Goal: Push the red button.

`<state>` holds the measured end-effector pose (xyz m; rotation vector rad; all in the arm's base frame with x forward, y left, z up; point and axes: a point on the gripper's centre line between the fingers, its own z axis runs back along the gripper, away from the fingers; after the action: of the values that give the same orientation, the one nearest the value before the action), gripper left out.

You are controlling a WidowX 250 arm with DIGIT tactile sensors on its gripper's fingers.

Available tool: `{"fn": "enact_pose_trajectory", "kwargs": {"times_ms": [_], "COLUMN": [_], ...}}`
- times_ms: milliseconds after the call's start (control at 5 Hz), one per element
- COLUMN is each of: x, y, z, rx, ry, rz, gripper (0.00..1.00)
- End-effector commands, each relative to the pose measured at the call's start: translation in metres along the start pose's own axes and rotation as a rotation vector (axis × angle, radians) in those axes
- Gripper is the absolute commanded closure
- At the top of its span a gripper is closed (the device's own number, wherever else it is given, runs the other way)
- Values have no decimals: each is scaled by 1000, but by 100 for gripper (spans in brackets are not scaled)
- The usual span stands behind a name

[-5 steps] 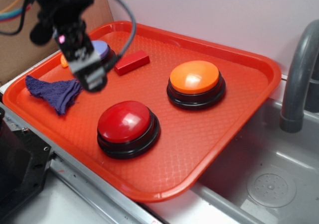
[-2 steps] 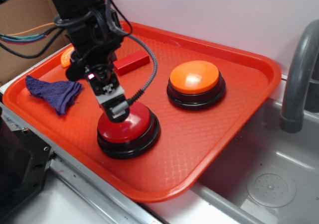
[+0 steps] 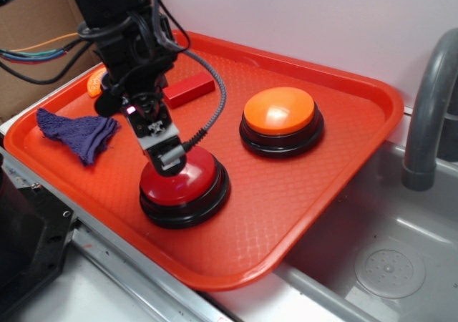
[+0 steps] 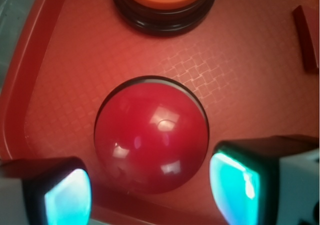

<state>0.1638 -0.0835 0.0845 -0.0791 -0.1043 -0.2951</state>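
Gripper (image 3: 166, 157): black arm reaching down from the upper left, its tip over the left part of the red dome and seemingly touching it in the exterior view; whether it presses down cannot be told. In the wrist view (image 4: 150, 187) the two fingers (image 4: 235, 180) stand spread apart with nothing between them, their inner faces glowing cyan, one at each lower corner of the frame.
Red button (image 3: 183, 182): glossy red dome on a black round base, sitting on the near part of the tray, close to its front edge. In the wrist view (image 4: 151, 140) the dome fills the middle, just beyond the parted fingers, with bright highlights on its top.
Tray (image 3: 315, 193): orange-red plastic with a waffle texture and a raised rim, holding everything else.
Purple cloth (image 3: 80, 134): crumpled, at the tray's left side, well apart from the red button.
Orange button (image 3: 280, 119): same build, orange dome on a black base, farther back and to the right, apart from the red one.
Red block (image 3: 189, 90): small rectangular piece, lying flat behind the arm near the tray's rear left.
Faucet (image 3: 428, 114): grey curved pipe at the right edge.
Sink (image 3: 386, 265): grey metal basin with a round drain, below the faucet, just beside the tray.
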Motion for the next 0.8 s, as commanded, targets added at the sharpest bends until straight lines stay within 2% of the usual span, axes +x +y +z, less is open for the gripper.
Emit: {"fn": "enact_pose_trajectory", "kwargs": {"times_ms": [0, 200, 600], "x": [25, 26, 19], "y": [-8, -11, -16], "z": [-43, -53, -27], "rx": [46, 37, 35], "ry": [7, 46, 23], "rz": [-52, -72, -88], "gripper": [0, 0, 0]}}
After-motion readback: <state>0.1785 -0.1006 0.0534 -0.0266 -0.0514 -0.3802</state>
